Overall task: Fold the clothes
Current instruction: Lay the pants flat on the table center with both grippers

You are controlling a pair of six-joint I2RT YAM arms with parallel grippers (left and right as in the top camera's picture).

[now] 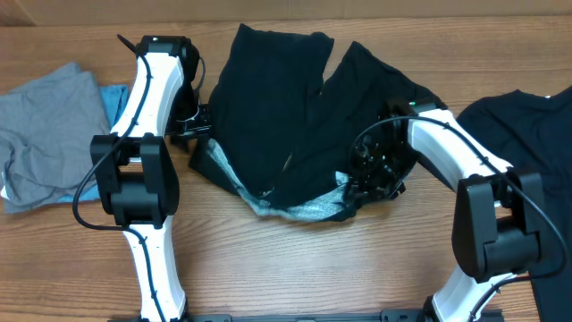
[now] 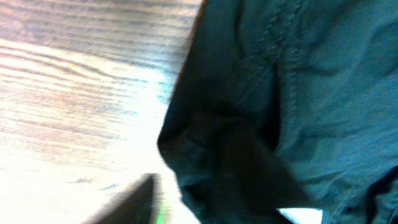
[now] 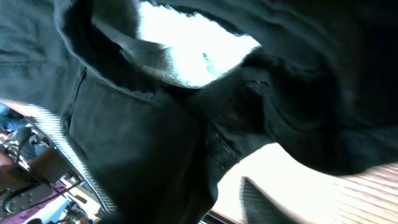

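1. My left claw [image 1: 198, 128] sits at the 9 o'clock edge of the black pants [image 1: 277, 98], and my right claw [image 1: 374, 174] at their 4 o'clock edge. I judge this places one claw on each side of the waist, so the garment can be drawn flat or lifted evenly for a fold.
2. In my left wrist view, a bunched ridge of dark cloth fills the right side of the frame. That claw is partly spread, not pinching.
3. In my right wrist view, crumpled cloth hides the fingertips, so I cannot tell that claw's state.
4. The pants lie at the middle of the wooden table [image 1: 295, 268], with both wide legs pointing to 12 o'clock and the waist at 6 o'clock. They are rumpled, and pale lining [image 1: 304, 210] shows at the waist.
5. A grey garment [image 1: 45, 125] and a light-blue piece [image 1: 114, 98] lie at 9 o'clock. Another black garment [image 1: 523, 125] lies at 3 o'clock. None is folded yet.
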